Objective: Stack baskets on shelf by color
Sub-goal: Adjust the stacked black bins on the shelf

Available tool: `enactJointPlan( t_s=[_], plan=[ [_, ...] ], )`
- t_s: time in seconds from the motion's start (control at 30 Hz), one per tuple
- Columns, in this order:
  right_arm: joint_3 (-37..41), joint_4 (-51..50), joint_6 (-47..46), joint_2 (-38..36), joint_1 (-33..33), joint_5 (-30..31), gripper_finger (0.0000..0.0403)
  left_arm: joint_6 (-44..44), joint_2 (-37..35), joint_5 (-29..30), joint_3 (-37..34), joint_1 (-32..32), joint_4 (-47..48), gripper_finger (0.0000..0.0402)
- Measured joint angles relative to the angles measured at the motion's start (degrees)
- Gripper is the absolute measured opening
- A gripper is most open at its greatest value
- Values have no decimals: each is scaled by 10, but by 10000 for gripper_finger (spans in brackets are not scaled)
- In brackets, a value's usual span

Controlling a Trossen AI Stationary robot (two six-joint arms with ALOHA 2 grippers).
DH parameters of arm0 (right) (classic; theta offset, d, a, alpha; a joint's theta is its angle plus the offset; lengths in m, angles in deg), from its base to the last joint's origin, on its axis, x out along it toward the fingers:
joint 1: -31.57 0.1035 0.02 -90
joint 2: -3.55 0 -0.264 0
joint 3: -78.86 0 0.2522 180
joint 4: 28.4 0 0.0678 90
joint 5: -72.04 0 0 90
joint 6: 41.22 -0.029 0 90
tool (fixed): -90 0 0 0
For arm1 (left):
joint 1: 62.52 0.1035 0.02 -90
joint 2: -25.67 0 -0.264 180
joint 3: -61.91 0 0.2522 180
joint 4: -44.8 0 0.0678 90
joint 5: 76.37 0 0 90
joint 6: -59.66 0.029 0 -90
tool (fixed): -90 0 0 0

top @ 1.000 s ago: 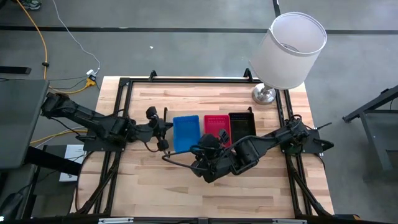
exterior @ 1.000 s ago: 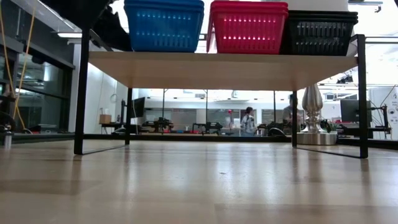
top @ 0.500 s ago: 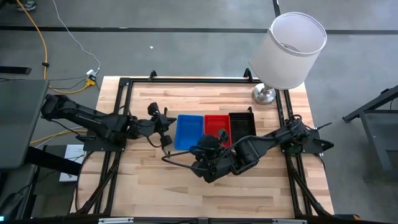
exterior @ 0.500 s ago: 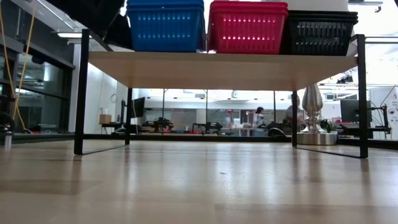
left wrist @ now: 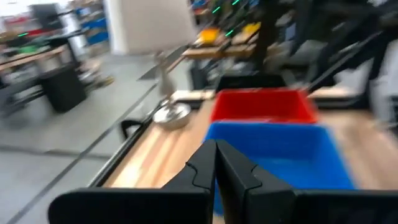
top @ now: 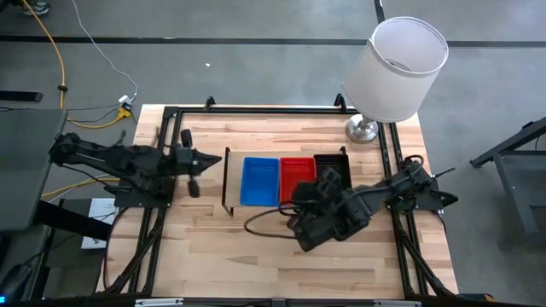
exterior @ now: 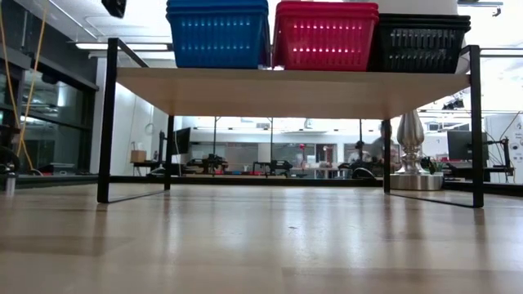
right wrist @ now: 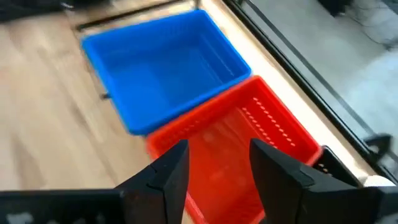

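Grippers both clear of the shelf now. Right gripper, fingers spread and empty, has drawn back toward 2 o'clock, hovering over the red stack. Left gripper, fingers pressed together, has pulled away to 9 o'clock after nudging the blue stack up against the red. Black stack sits at 3 o'clock of the red. Farther off, a lamp on the desk. Sorting looks finished.
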Motion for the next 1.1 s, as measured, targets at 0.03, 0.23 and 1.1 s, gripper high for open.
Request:
enactJointPlan(
  t_s=[0.03,0.23,1.1],
  plan=[
    [8,7,15,-8,6,0,151,-1,-16,-18,0,0,4,0],
    [76,3,14,-85,65,41,86,-28,-89,-102,-27,-1,-6,0],
    [712,225,-177,-615,238,179,0,17,-362,-288,-341,-30,-181,0]
  ],
)
